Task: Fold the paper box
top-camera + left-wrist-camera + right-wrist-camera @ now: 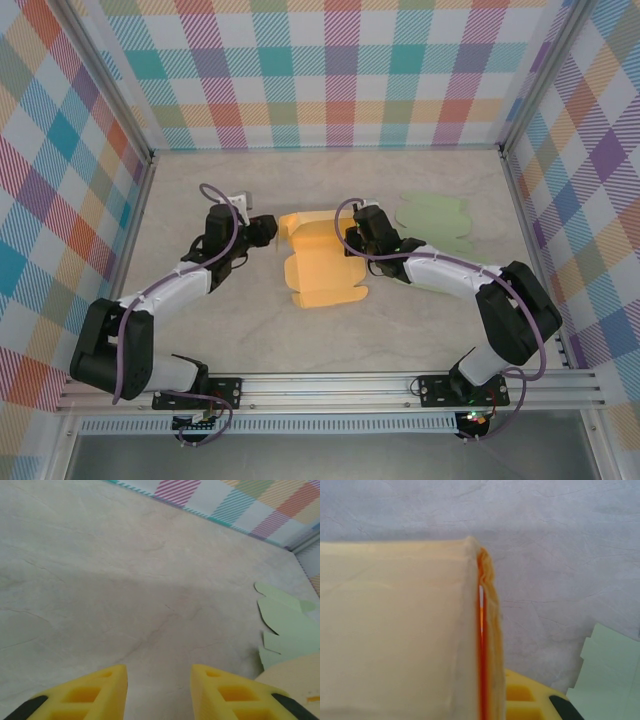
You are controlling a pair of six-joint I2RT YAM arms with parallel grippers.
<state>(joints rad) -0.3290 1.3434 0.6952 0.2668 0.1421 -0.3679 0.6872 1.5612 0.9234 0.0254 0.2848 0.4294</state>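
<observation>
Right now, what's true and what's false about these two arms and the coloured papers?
1. The right gripper pinches an edge of the orange paper box. True.
2. The green paper lies flat on the table. True.
3. The left gripper holds the green paper. False: its fingers stand apart, holding nothing.
4. The orange paper box sits on top of the green paper. False: it is held above the table beside it.

The right gripper [492,707] pinches the orange paper box [395,630] at its folded edge, a green sheet [612,667] lying nearby.
</observation>
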